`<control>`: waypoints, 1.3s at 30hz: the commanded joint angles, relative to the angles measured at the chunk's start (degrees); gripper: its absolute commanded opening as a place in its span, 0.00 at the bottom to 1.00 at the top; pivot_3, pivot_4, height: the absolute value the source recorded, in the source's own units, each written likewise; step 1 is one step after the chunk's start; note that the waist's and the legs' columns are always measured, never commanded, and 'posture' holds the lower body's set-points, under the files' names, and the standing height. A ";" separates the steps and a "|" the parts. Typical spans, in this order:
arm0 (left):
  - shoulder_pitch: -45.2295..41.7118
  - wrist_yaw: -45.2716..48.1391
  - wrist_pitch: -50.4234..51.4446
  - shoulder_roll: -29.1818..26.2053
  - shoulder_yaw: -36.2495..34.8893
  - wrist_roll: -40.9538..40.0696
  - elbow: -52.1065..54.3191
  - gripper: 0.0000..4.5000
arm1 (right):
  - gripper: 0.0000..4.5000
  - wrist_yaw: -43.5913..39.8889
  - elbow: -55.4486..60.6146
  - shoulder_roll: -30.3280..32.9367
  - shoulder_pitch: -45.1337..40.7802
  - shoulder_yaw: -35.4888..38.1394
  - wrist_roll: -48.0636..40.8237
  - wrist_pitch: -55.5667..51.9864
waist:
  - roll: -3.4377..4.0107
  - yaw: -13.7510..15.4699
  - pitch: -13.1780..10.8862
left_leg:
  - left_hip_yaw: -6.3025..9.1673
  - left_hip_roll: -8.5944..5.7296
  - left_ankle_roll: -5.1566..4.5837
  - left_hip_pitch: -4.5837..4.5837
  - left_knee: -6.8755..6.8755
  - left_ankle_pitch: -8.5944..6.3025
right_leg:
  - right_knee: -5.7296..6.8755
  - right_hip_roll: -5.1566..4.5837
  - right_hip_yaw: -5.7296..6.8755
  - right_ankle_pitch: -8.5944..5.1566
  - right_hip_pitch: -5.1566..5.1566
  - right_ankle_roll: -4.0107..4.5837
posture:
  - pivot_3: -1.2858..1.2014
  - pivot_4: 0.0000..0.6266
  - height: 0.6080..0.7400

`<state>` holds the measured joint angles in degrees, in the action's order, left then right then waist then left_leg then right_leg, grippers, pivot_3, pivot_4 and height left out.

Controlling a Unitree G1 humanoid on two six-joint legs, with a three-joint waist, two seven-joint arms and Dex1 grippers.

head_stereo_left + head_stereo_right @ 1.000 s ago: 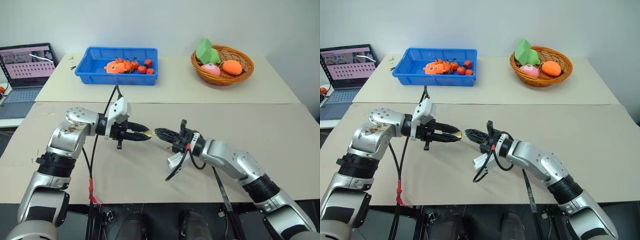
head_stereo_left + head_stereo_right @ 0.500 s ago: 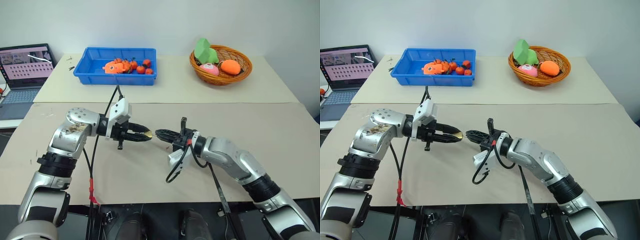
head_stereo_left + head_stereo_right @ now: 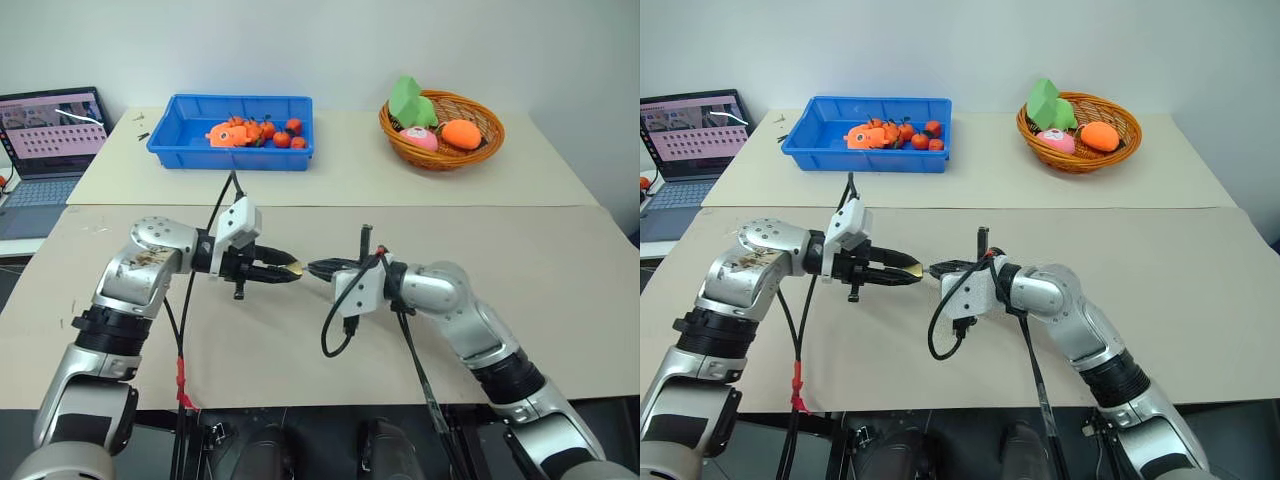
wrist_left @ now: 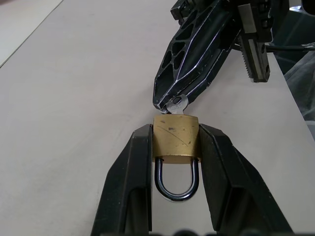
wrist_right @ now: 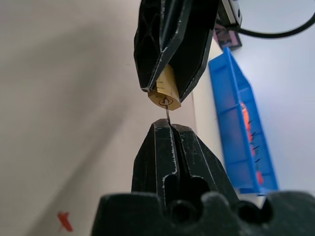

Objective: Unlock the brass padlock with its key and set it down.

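Observation:
Above the table's middle, my left gripper is shut on the brass padlock. Its fingers press the two sides of the gold body, and the silver shackle points back toward the wrist and looks closed. My right gripper meets the left one tip to tip and is shut on the key. The key's thin blade enters the keyhole in the padlock's bottom face, and its silvery head shows at the right fingertips. Both grippers hang a little above the beige tabletop.
A blue tray with small orange and red toys stands at the back left. A wicker basket of plush fruit stands at the back right. An open laptop sits at the far left. Loose black cables hang under both wrists.
My right wrist has rolled about its own line with the key at the padlock, so its white camera mount swung up from underneath. The left gripper and padlock have kept still.

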<state>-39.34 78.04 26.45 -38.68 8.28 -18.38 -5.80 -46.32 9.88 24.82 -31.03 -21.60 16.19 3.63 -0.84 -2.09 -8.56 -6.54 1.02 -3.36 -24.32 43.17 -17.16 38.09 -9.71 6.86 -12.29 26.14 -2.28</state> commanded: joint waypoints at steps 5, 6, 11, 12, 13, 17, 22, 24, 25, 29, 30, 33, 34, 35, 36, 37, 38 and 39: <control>-0.13 -1.12 -0.29 -0.41 -1.49 -0.91 1.90 0.19 | 0.02 -6.48 10.92 -4.39 -2.05 -0.23 -10.72 -15.64 | 0.00 0.03 0.00 | 0.01 0.00 0.00 0.00 -0.01 0.00 | 0.01 0.00 0.01 0.00 0.00 0.01 | 0.52 0.24 0.57; -0.08 -1.14 -0.24 -0.46 -1.47 -0.94 1.93 0.19 | 0.02 -7.00 11.12 -4.42 -2.28 -0.20 -11.22 -17.08 | 0.00 0.04 0.00 | 0.01 0.00 0.00 -0.01 -0.01 0.00 | 0.01 0.00 0.02 0.01 0.00 0.01 | 0.52 0.24 0.57; 0.06 -1.29 -0.04 -0.76 -1.33 -1.36 2.23 0.19 | 0.02 -7.57 11.28 -3.60 -3.08 -0.79 -9.95 -17.28 | 0.00 0.02 0.00 | 0.02 -0.01 0.00 0.00 -0.01 0.00 | 0.00 0.00 0.02 0.01 0.00 0.01 | 0.52 0.24 0.57; 0.07 -1.33 0.04 -0.79 -1.32 -1.44 2.28 0.19 | 0.02 -7.22 10.77 -2.76 -3.04 -1.34 -8.34 -15.16 | 0.00 0.02 0.00 | 0.02 -0.01 0.00 0.00 -0.01 0.00 | 0.00 0.00 0.02 0.01 0.00 0.01 | 0.52 0.24 0.57; 0.07 -1.35 0.05 -0.82 -1.30 -1.47 2.28 0.19 | 0.02 -6.62 10.29 -2.15 -3.01 -1.74 -6.95 -13.35 | 0.00 0.01 0.00 | 0.02 -0.02 0.00 0.00 -0.01 0.00 | 0.00 0.00 0.02 0.01 0.00 0.01 | 0.52 0.24 0.57; 0.24 -1.35 0.09 -0.96 -1.24 -1.53 2.33 0.19 | 0.02 -3.66 8.68 -0.98 -2.46 -2.59 -3.34 -8.58 | 0.00 0.02 0.00 | 0.01 -0.02 0.00 -0.01 -0.02 0.00 | 0.00 0.00 0.02 0.00 0.01 0.00 | 0.52 0.24 0.57; 0.23 -1.46 0.10 -0.95 -1.16 -1.61 2.23 0.19 | 0.31 -1.03 7.80 -0.42 -1.92 -2.81 -0.61 -4.99 | 0.00 0.00 0.00 | 0.00 -0.01 0.00 0.00 -0.01 0.00 | -0.01 0.00 0.02 0.00 0.01 0.00 | 0.52 0.24 0.57; 0.15 -1.62 0.20 -0.96 -1.09 -1.72 2.26 0.19 | 0.46 0.03 7.29 -0.04 -2.01 -2.96 0.47 -2.65 | 0.00 -0.04 0.00 | 0.00 -0.01 0.01 0.01 -0.01 0.00 | -0.01 0.00 0.01 0.00 0.01 0.00 | 0.52 0.24 0.57; 0.13 -1.66 0.17 -0.96 -1.05 -1.73 2.25 0.19 | 0.46 1.08 6.78 0.27 -2.09 -2.86 1.53 -0.99 | 0.00 -0.03 0.00 | 0.00 -0.02 0.00 0.01 -0.01 0.00 | -0.01 0.00 0.01 0.00 0.01 0.00 | 0.52 0.24 0.57; -0.02 -1.75 0.07 -0.99 -0.97 -1.73 2.08 0.19 | 0.46 11.82 0.86 4.01 -2.73 -1.93 10.89 12.99 | 0.00 0.19 0.00 | 0.00 -0.02 0.01 0.00 -0.01 0.00 | -0.01 -0.01 0.02 -0.01 0.00 -0.02 | 0.52 0.24 0.57; -0.02 -1.80 0.04 -1.02 -0.92 -1.75 2.08 0.19 | 0.46 15.19 -0.57 4.59 -2.72 -1.66 13.33 15.49 | 0.00 0.20 0.00 | 0.00 -0.03 0.01 0.00 -0.01 0.00 | -0.02 -0.01 0.01 -0.01 0.01 -0.02 | 0.52 0.24 0.57; -0.20 -1.90 -0.05 -1.02 -0.75 -1.75 1.95 0.19 | 0.46 25.71 -4.31 6.54 -3.16 -1.87 22.29 22.41 | 0.00 0.11 0.00 | -0.03 -0.01 0.02 0.01 -0.01 0.00 | -0.01 -0.01 0.00 -0.02 0.03 -0.03 | 0.52 0.24 0.57; -0.27 -1.92 -0.05 -0.99 -0.71 -1.74 1.90 0.19 | 0.46 28.92 -5.35 6.99 -3.31 -1.95 24.81 24.21 | 0.00 0.08 0.00 | -0.04 0.00 0.02 0.01 -0.01 0.01 | -0.01 -0.01 0.00 -0.03 0.03 -0.03 | 0.52 0.24 0.57; -0.34 -1.91 -0.05 -0.97 -0.71 -1.75 1.83 0.19 | 0.46 31.89 -6.32 7.25 -3.50 -2.05 27.08 25.48 | 0.00 0.01 0.00 | -0.05 0.00 0.03 0.00 -0.01 0.01 | 0.01 -0.01 -0.01 -0.03 0.05 -0.03 | 0.52 0.24 0.57; -0.38 -1.90 -0.08 -0.96 -0.70 -1.74 1.80 0.19 | 0.46 34.76 -7.19 7.47 -3.54 -2.19 29.21 26.54 | 0.00 -0.06 0.00 | -0.05 0.01 0.04 0.00 -0.01 0.01 | 0.01 -0.01 -0.01 -0.03 0.05 -0.03 | 0.52 0.24 0.57; -0.42 -1.91 -0.06 -0.94 -0.71 -1.74 1.77 0.19 | 0.46 37.09 -7.88 7.58 -3.56 -2.31 31.01 27.31 | 0.00 -0.12 0.00 | -0.06 0.02 0.05 0.00 -0.01 0.02 | 0.00 -0.01 -0.01 -0.03 0.05 -0.03 | 0.52 0.24 0.57; -0.45 -1.92 -0.04 -0.92 -0.72 -1.75 1.75 0.19 | 0.46 38.88 -8.47 7.64 -3.58 -2.38 32.36 27.94 | 0.00 -0.18 0.00 | -0.06 0.02 0.06 0.00 -0.01 0.02 | 0.00 -0.01 -0.01 -0.04 0.06 -0.02 | 0.52 0.24 0.57; -0.46 -1.93 -0.03 -0.91 -0.72 -1.75 1.75 0.19 | 0.46 40.07 -8.91 7.64 -3.61 -2.42 33.22 28.40 | 0.00 -0.25 0.00 | -0.06 0.02 0.06 0.00 -0.01 0.02 | 0.00 -0.01 -0.01 -0.05 0.06 -0.01 | 0.52 0.24 0.57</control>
<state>-38.36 75.88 26.54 -39.36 8.06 -19.59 -5.33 -10.44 0.59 32.27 -33.33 -25.27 47.20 30.12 -0.84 -2.34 -8.56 -6.60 1.05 -3.29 -24.32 43.16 -17.14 38.09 -9.71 6.85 -12.34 26.20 -2.28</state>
